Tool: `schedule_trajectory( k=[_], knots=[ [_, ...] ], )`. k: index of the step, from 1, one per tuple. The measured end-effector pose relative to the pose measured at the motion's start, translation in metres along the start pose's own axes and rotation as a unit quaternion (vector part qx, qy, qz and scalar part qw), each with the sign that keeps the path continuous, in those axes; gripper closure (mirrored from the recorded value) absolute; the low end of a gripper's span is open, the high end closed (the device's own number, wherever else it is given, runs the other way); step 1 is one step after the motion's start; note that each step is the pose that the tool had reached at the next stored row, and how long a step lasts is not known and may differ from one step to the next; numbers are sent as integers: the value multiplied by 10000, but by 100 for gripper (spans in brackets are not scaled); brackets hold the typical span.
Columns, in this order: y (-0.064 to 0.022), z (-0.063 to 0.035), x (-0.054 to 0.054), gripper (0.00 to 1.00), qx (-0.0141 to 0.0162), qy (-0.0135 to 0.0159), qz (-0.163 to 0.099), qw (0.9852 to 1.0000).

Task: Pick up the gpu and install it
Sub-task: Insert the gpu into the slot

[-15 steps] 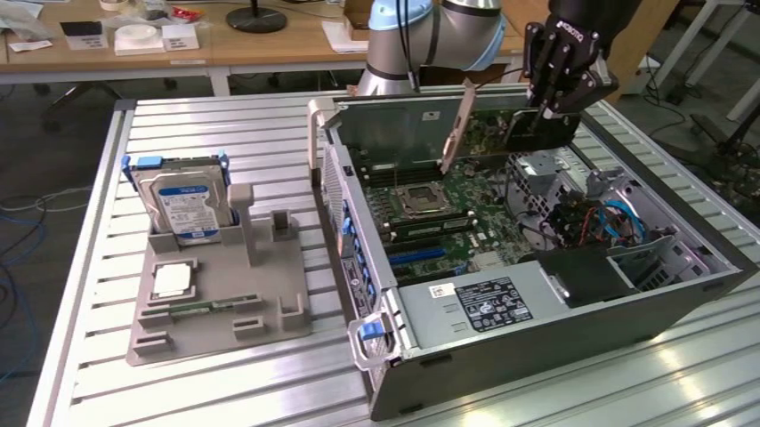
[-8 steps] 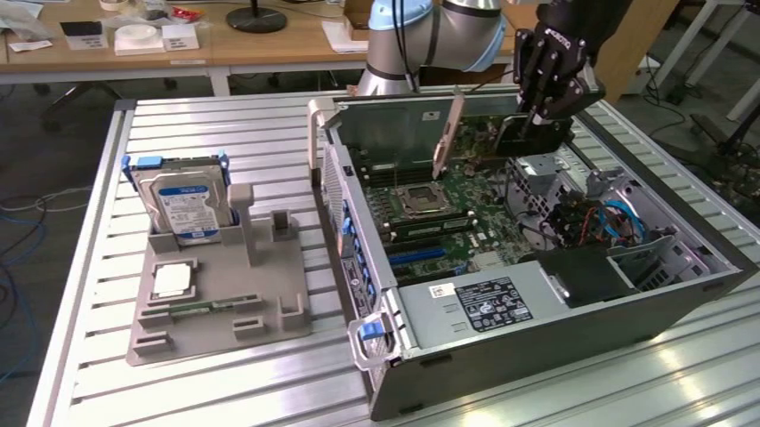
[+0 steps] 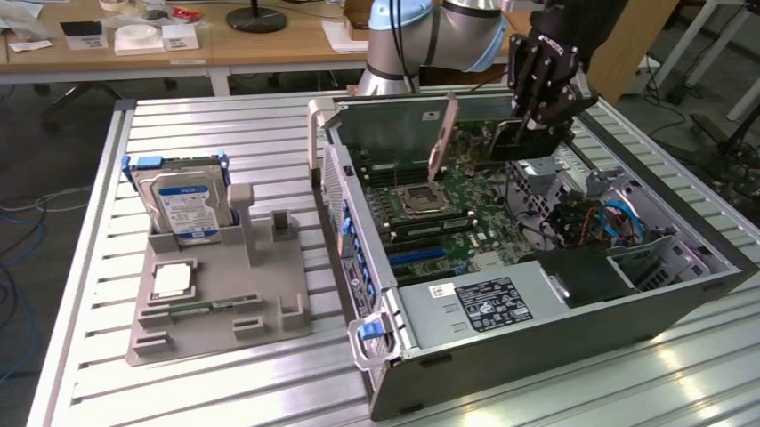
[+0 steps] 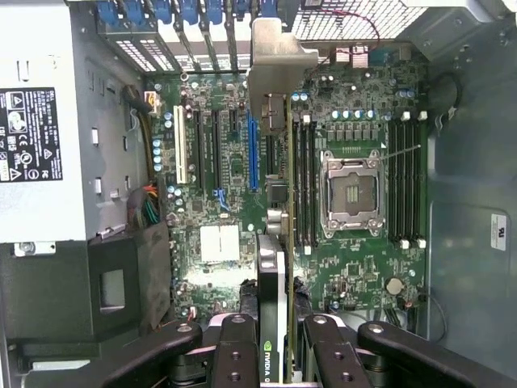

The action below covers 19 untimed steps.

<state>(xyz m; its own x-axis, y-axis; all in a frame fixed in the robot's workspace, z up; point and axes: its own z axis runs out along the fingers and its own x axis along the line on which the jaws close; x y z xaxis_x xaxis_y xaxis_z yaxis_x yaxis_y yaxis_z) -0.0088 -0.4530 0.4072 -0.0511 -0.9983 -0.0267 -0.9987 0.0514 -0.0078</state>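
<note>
On the slatted metal table (image 3: 238, 133), an open grey computer case (image 3: 570, 331) fills the side toward the exterior view's right edge. Over its green motherboard (image 3: 475, 245), the black gripper (image 3: 529, 124) clamps the gpu (image 3: 521, 144), a thin card with a black cooler, edge-down. Seating it well likely means holding the card upright and square over the long blue slot (image 4: 253, 153). The case also holds a labelled power supply (image 3: 499, 302). Toward the opposite edge, a grey moulded holder (image 3: 273, 311) carries an upright silver hard drive (image 3: 184, 209) and a narrow green memory stick (image 3: 214, 307).
</note>
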Motion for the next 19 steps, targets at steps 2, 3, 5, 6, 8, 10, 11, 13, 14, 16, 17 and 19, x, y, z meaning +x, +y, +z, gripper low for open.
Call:
schedule_trajectory(
  k=[2,3,5,6,8,10,11,13,14,16,17,19],
  knots=[
    [13,31,2,74,0,1,0,10000],
    [20,47,2,74,0,0,0,10000],
    [33,75,4,74,0,1,0,10000],
    [35,82,4,74,0,1,0,10000],
    [35,82,4,74,0,1,0,10000],
    [35,82,4,74,0,1,0,10000],
    [35,82,4,74,0,1,0,10000],
    [35,88,4,74,0,0,0,10000],
    [37,101,5,74,0,-2,0,10000],
    [43,129,6,74,0,-1,1,10000],
    [44,144,6,74,1,-2,0,10000],
    [48,164,7,74,0,-1,0,10000]
  ],
)
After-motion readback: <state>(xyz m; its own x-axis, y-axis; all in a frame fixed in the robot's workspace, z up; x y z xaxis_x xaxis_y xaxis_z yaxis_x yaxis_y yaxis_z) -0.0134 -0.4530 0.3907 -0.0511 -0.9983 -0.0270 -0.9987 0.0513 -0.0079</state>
